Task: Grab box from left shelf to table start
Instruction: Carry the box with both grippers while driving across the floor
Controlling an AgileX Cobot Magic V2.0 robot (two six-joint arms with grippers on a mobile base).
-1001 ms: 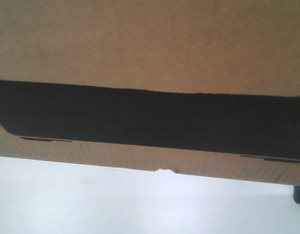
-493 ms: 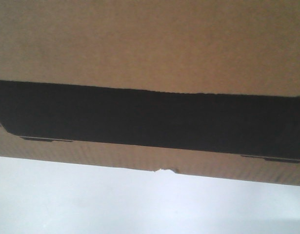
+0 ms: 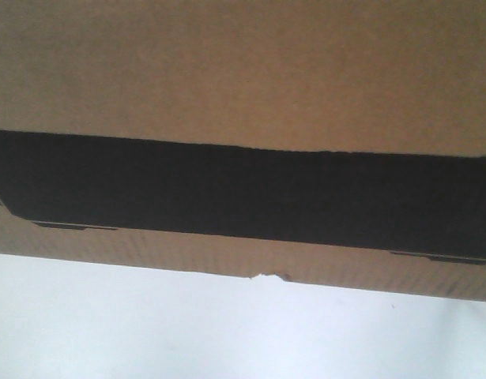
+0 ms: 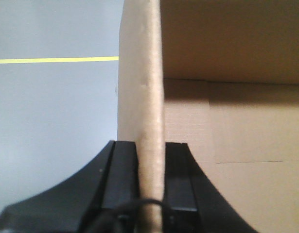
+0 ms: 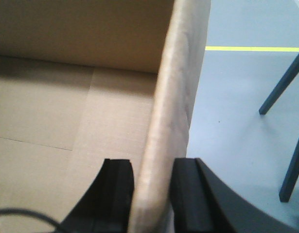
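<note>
The brown cardboard box [image 3: 243, 71] fills the front view, with its black panel [image 3: 243, 193] across the middle and a small nick [image 3: 266, 276] in its bottom edge. Below it lies the floor, looking white. My left gripper [image 4: 150, 162] is shut on the box's left wall [image 4: 145, 97], one finger on each side. My right gripper [image 5: 151, 182] is shut on the box's right wall [image 5: 181, 82] in the same way. The open inside of the box [image 5: 66, 111] shows in both wrist views. The left shelf is out of view.
Grey floor with a yellow line [image 4: 52, 59] lies left of the box. On the right the yellow line [image 5: 251, 48] runs on, and dark slanted legs [image 5: 281, 80] of some furniture stand close to the box's right side.
The box holds its place in the front view. A small dark object at the lower right edge earlier has left the view, and only the white surface shows below the box.
</note>
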